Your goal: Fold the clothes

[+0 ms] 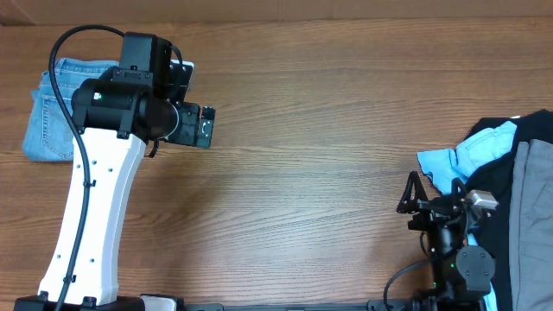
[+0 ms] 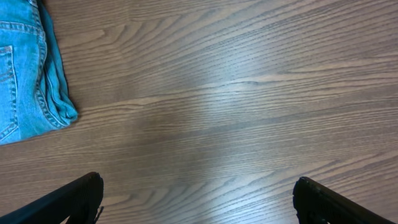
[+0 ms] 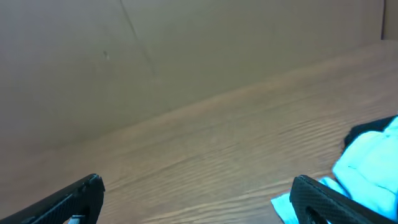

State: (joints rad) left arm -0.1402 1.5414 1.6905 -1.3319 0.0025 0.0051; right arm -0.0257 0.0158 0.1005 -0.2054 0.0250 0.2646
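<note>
Shows jeans (image 1: 47, 121) folded compactly at the desk's (image 1: 328, 130) far-left corner, apparently finished; left claw (image 2: 198, 196) released and empty near them; right claw (image 3: 198, 194) released, empty, beside the cyan shirt (image 1: 471, 154); little seemingly left.

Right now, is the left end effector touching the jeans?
Apart. The left wrist view shows a plain gap between the open left end effector and the jeans.

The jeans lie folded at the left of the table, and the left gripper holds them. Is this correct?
Not quite. The jeans lie folded at the left, but the left gripper holds nothing: the left wrist view shows it open above bare table, beside the jeans.
</note>
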